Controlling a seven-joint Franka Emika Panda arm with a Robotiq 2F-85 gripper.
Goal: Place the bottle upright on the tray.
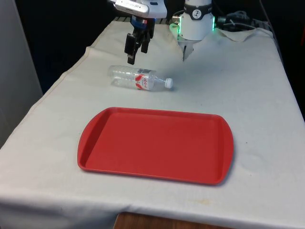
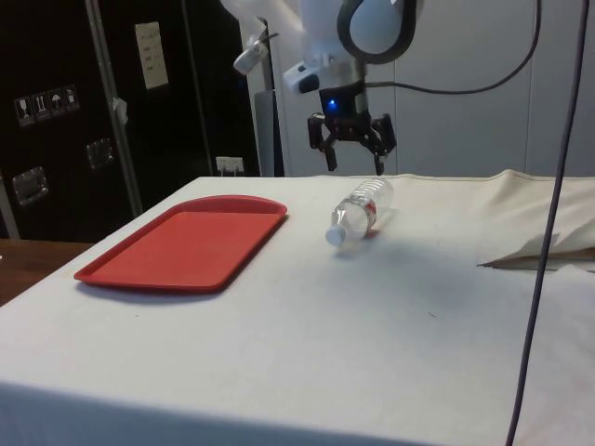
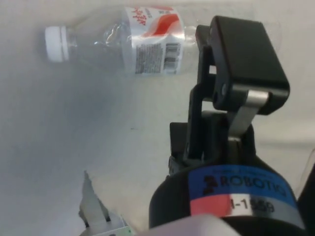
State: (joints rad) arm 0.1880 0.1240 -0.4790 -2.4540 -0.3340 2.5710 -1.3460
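We see the gripper (image 1: 137, 47) spread open above the bottle (image 1: 139, 78) (lying on its side), tray (image 1: 156, 144) near the tabletop's front edge.

white cloth (image 1: 267, 119) spread over the table, wrinkled near the far end. dark cabinets (image 2: 65, 102) standing behind in the side view, stuck with a pale notice (image 2: 150, 55) and small labels (image 2: 45, 102). cables (image 2: 548, 223) hanging at that view's right.
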